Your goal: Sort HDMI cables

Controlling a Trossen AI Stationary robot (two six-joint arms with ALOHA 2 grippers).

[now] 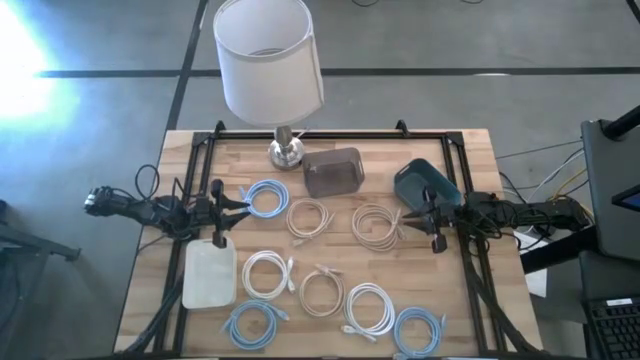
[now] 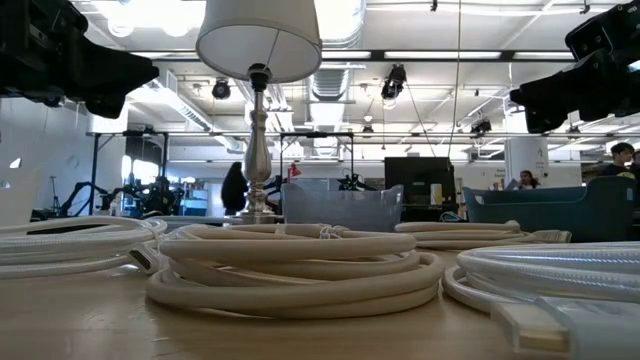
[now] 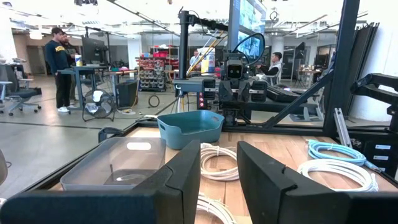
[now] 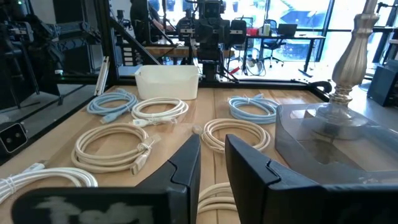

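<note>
Reaches in level and well above the wooden table point(image 1: 160, 290) with the left gripper point(image 1: 243, 203), arm stretched straight from the outer edge, fingers point(image 3: 180, 180) parted by a narrow gap and clasping nothing. Mirrors that pose from the opposite edge with the right gripper point(image 1: 418, 215), wrist flat, fingers point(image 4: 186, 163) slightly apart and likewise empty. Finds a light blue cable point(image 1: 266, 197) coiled just ahead of the left fingertips, apart from them, and a white bin point(image 1: 210, 274) just beside and below that hand. Shows a beige cable point(image 1: 376, 225) just ahead of the right fingertips, a second beige coil point(image 1: 308, 217) between the two grippers, and a teal bin point(image 1: 425, 182) close beside the right wrist. Leaves the other HDMI cables loose on the boards farther off to the side of both hands: a white coil point(image 1: 268, 274), a beige one point(image 1: 321, 290), another white one point(image 1: 368, 307), and two light blue ones point(image 1: 253, 322) point(image 1: 418, 330) nearest the table's front edge. Places a grey bin point(image 1: 333, 172) and a lamp point(image 1: 268, 60) on the far side of the table, between and beyond the two hands. Catches people standing in the room well beyond the left gripper.
</note>
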